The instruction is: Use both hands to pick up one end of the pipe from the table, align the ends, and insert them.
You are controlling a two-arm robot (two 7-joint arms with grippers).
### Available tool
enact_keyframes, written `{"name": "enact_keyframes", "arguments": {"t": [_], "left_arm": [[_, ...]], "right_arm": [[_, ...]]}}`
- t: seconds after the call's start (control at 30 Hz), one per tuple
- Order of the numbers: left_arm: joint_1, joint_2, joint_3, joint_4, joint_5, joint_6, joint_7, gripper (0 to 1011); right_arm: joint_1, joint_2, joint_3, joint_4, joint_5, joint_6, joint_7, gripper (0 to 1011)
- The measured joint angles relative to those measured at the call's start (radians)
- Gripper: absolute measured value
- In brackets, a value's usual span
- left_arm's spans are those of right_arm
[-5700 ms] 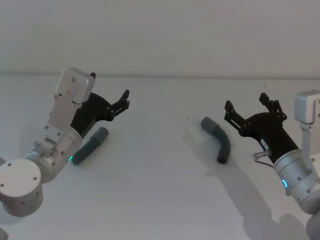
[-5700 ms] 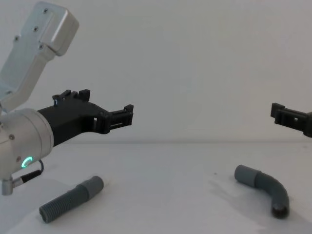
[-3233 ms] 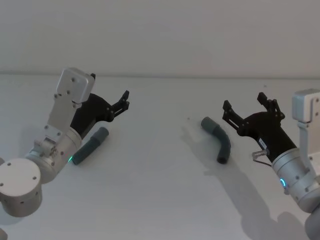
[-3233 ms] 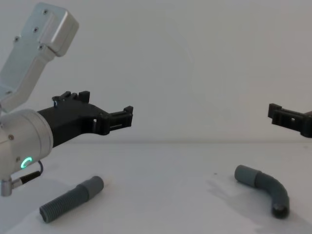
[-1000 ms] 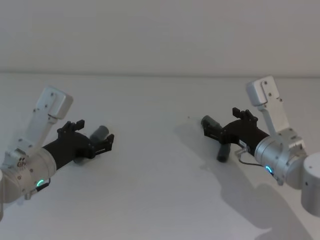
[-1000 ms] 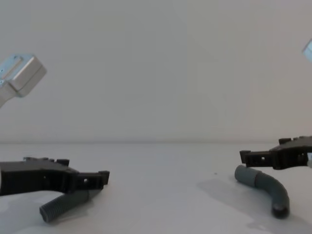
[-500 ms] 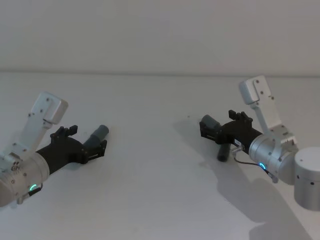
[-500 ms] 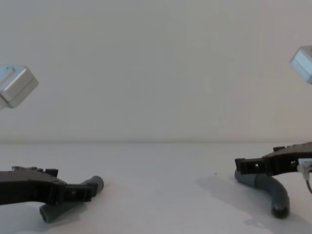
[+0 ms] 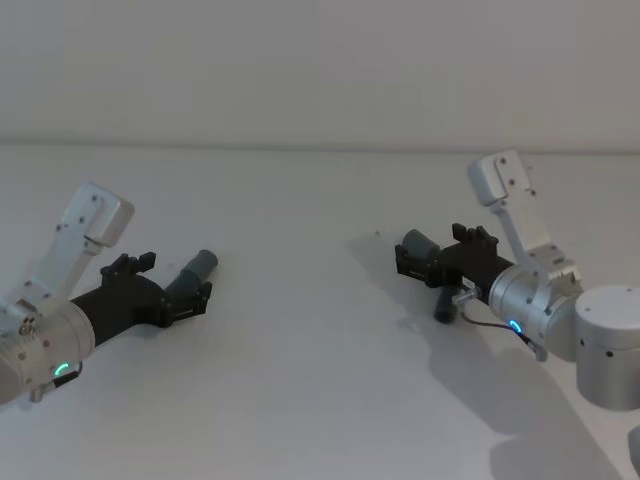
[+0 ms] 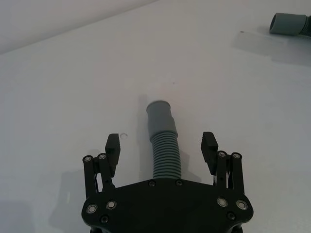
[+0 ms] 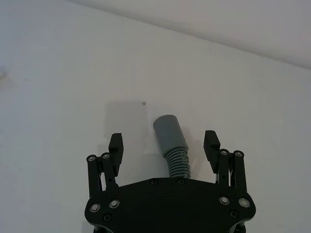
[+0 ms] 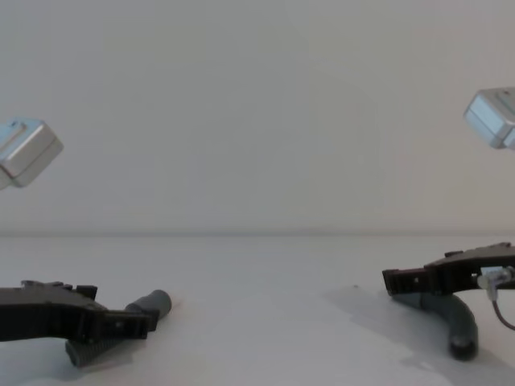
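Black plastic left gripper [image 10: 161,141], fingers spread, straddles the dark-grey ribbed straight pipe piece [image 10: 164,151] lying left on the matte white table [image 9: 300,360], while the right gripper [image 11: 164,141] likewise straddles the smooth cuff [image 11: 168,129] of the grey bent elbow piece [image 12: 457,320] at right.

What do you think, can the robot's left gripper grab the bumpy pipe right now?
Probably yes. The left gripper is open, with one side of it on each side of the ribbed pipe piece, which lies on the table. Nothing sits between them, so closing should catch it.
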Motion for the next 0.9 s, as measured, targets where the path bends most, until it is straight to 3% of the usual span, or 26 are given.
{"name": "enact_keyframes", "arguments": {"t": [0.9], "left_arm": [[-0.035,-0.031,0.007,0.066,0.028,-0.016,-0.031,1001]], "right_arm": [[0.042,-0.011,-0.014,0.046,-0.040,0.053,0.012,1000]]}}
